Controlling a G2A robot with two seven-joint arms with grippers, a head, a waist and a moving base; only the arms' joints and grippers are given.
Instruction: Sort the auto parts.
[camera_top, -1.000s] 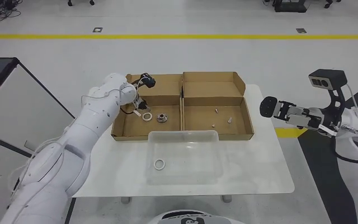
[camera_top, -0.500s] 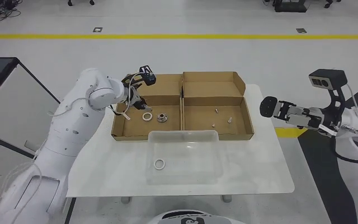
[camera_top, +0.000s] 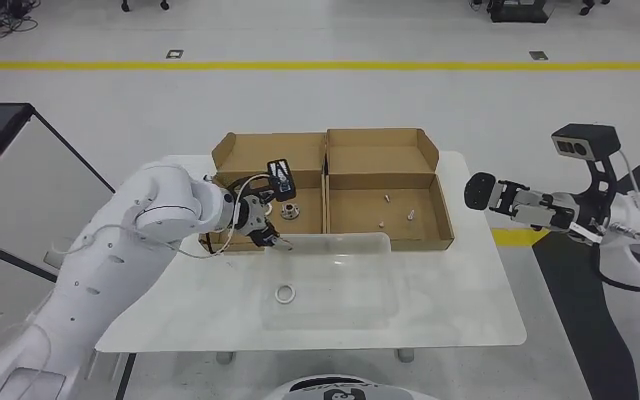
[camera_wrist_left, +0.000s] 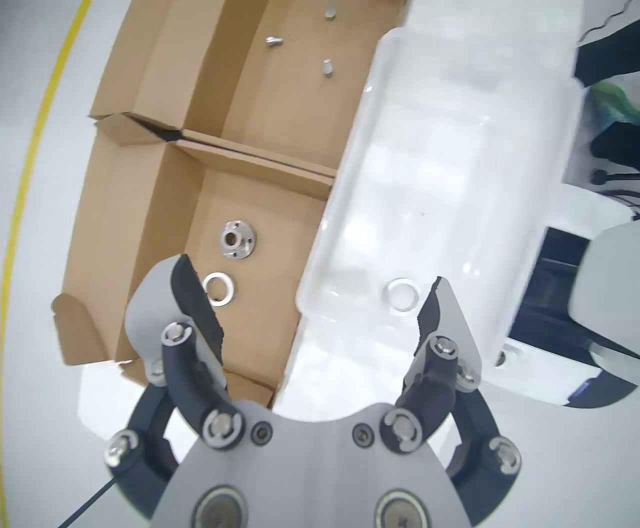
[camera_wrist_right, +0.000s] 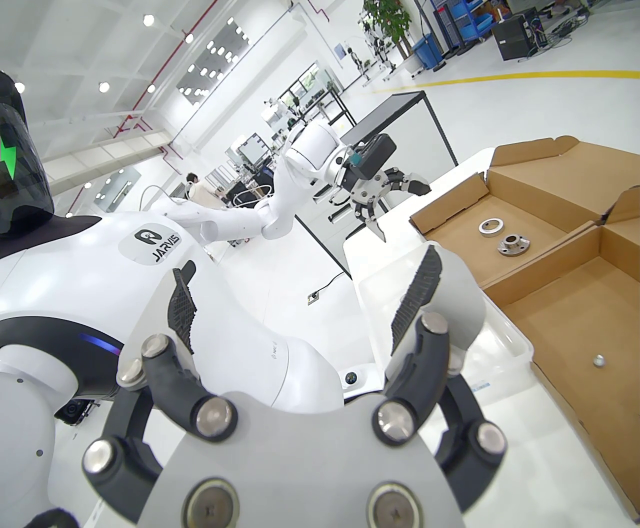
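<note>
Two cardboard boxes stand side by side at the back of the table. The left box (camera_top: 232, 152) holds a metal flange (camera_top: 290, 210) (camera_wrist_left: 238, 240) and a silver ring (camera_wrist_left: 220, 288). Three small screws (camera_top: 385, 197) (camera_wrist_left: 327, 67) lie in the right box (camera_top: 380, 152). A clear plastic bin (camera_top: 325, 241) in front of the boxes holds another ring (camera_top: 285, 294) (camera_wrist_left: 401, 295). My left gripper (camera_top: 271, 237) (camera_wrist_left: 310, 295) hangs open and empty over the left box's front wall, at the bin's corner. My right gripper (camera_top: 477, 190) (camera_wrist_right: 305, 275) is open and empty, off the table's right edge.
The white table (camera_top: 470, 300) has bare room to the right of the bin and along its front. A black-framed stand (camera_top: 30, 140) is on the floor to the left of the table.
The left arm has swung from over the back left of the left box toward the front, to the box's front wall by the bin. The right arm has kept still.
</note>
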